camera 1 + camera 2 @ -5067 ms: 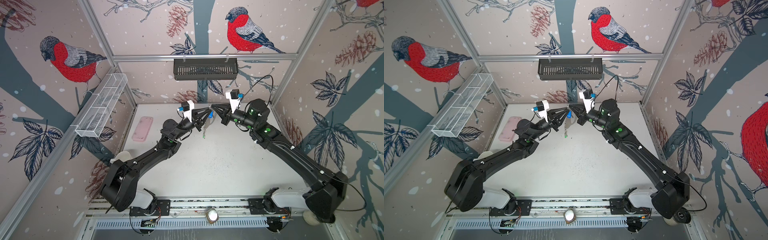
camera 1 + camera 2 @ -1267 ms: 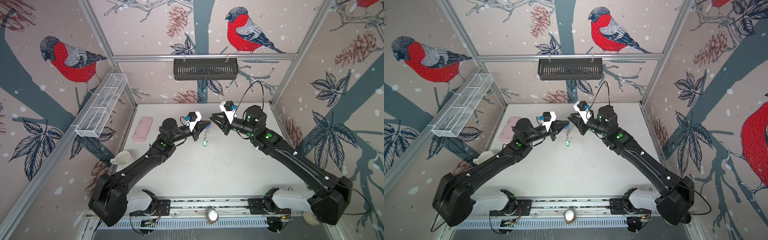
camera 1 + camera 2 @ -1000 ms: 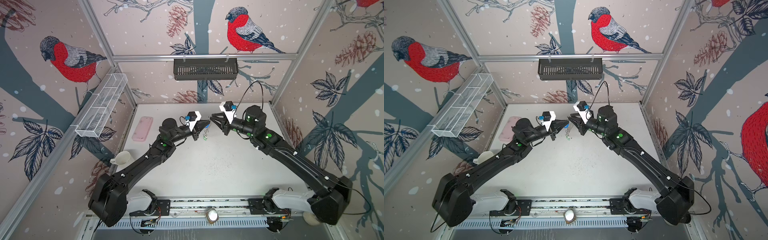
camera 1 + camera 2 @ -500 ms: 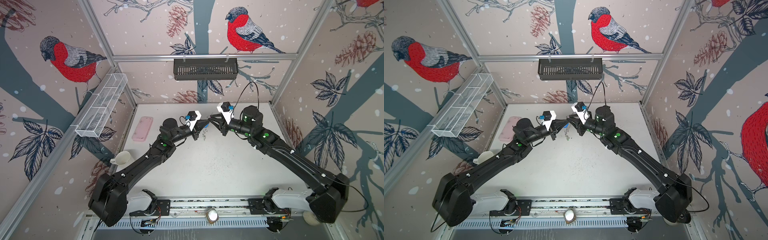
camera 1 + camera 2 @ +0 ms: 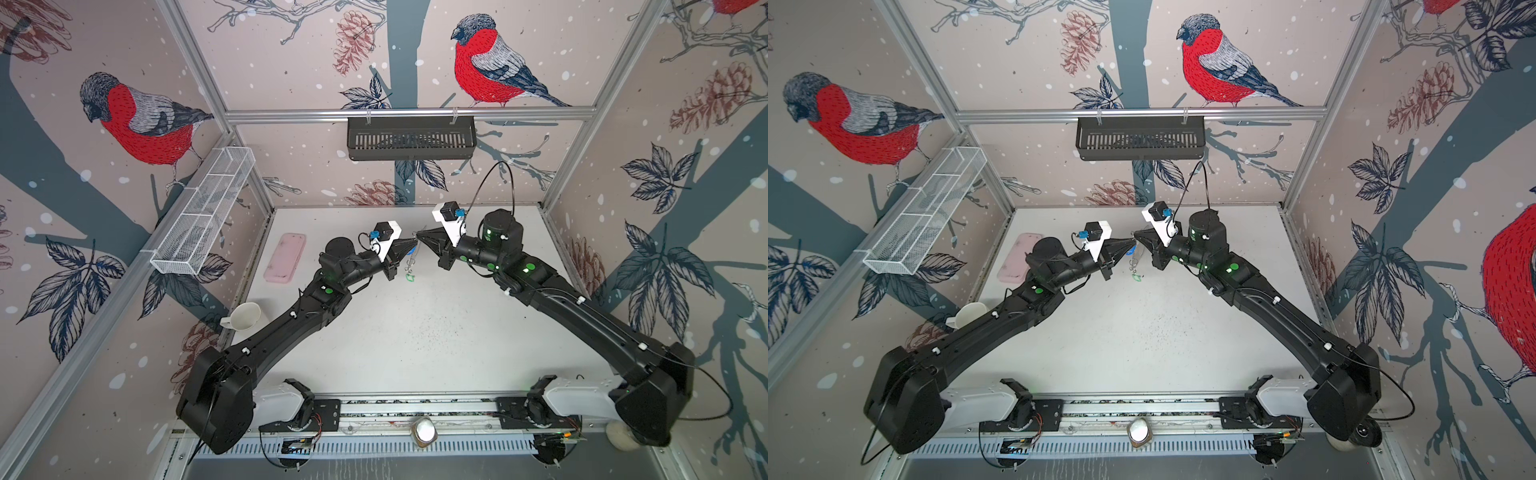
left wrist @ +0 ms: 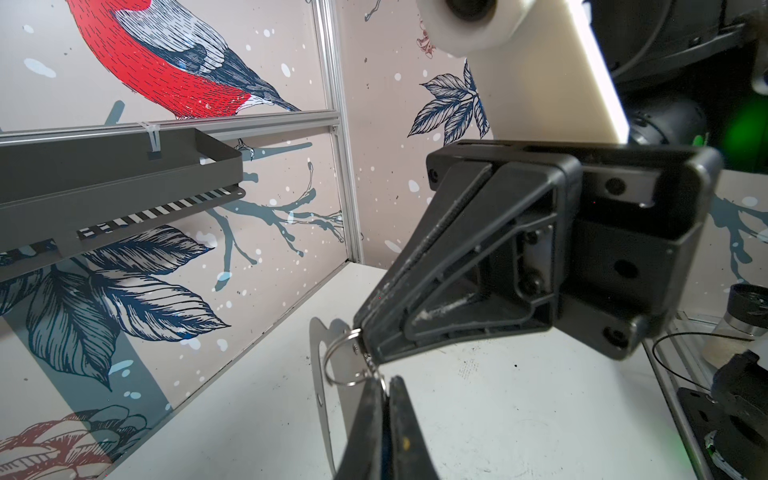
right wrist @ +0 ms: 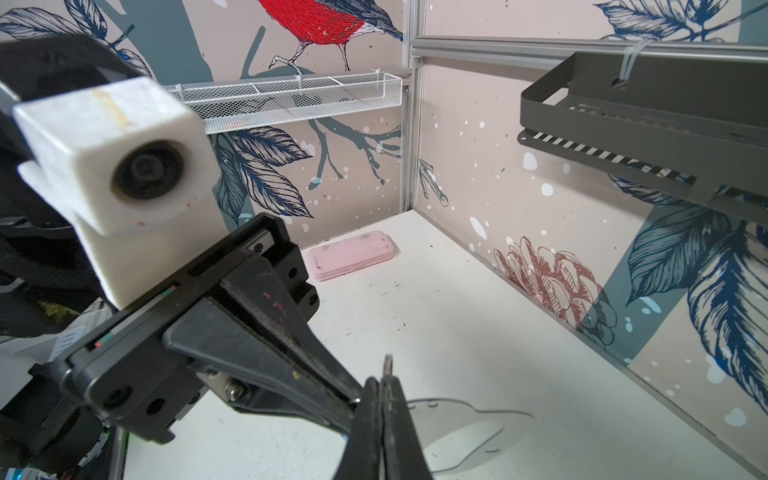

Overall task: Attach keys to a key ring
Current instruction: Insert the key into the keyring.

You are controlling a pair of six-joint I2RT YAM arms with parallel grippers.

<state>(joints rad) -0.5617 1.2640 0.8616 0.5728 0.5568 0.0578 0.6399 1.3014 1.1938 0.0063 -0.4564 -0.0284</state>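
Right gripper (image 6: 364,345) clamped shut on small silver wire ring (image 6: 327,361) of thin dark-grey plate key ring (image 6: 334,409). Left gripper (image 6: 386,382) shut too, tip against same ring; its catch unclear. All aloft above white desk (image 6: 498,415), near far edge, midway across. Small silver tagged keys (image 5: 410,269) dangled beneath. Threading step, I judged; next called for prying coil apart, feeding key on.

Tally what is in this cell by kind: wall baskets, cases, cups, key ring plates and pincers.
Wall baskets: 2, the white mesh basket and the dark slotted basket
Pink case: 1
White cup: 1
Key ring plate: 1
Pincers: 2, the left pincer and the right pincer
Total: 7
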